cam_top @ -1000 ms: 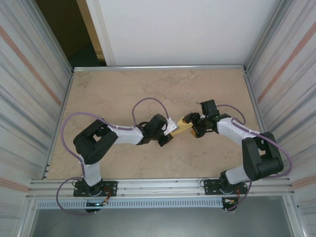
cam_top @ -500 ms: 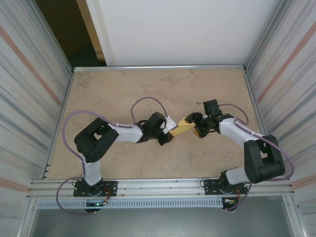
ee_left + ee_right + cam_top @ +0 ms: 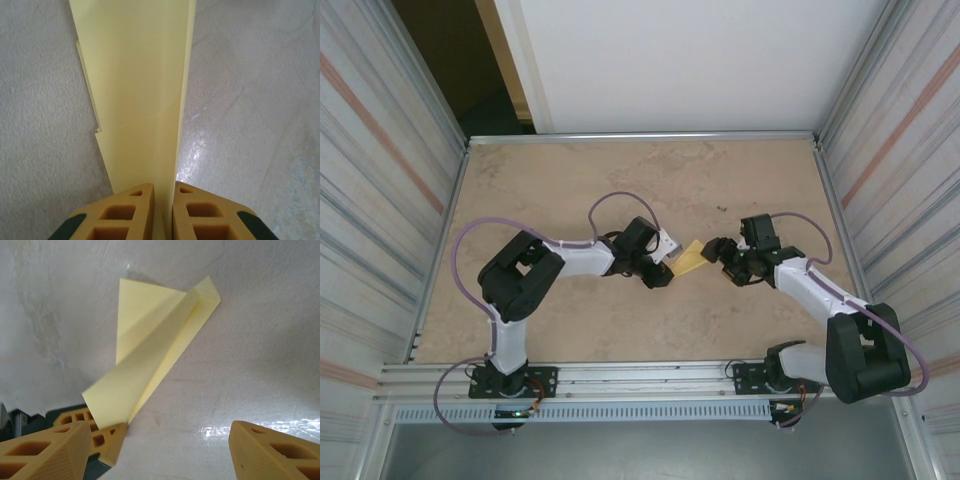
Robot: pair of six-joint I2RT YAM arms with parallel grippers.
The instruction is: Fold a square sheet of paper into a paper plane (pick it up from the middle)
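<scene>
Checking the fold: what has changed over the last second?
The right gripper has drawn back slightly, rightward and toward the near edge, away from the paper, with its jaws open. The left gripper stays shut on the paper's end, roughly where it was.

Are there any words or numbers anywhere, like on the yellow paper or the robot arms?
No text can be read anywhere.
Yellow paper: plain, no writing or marks on it.
White patch on the left arm's wrist: too small to tell whether it carries any text.
Table: marbled surface, no labels or signs.
</scene>
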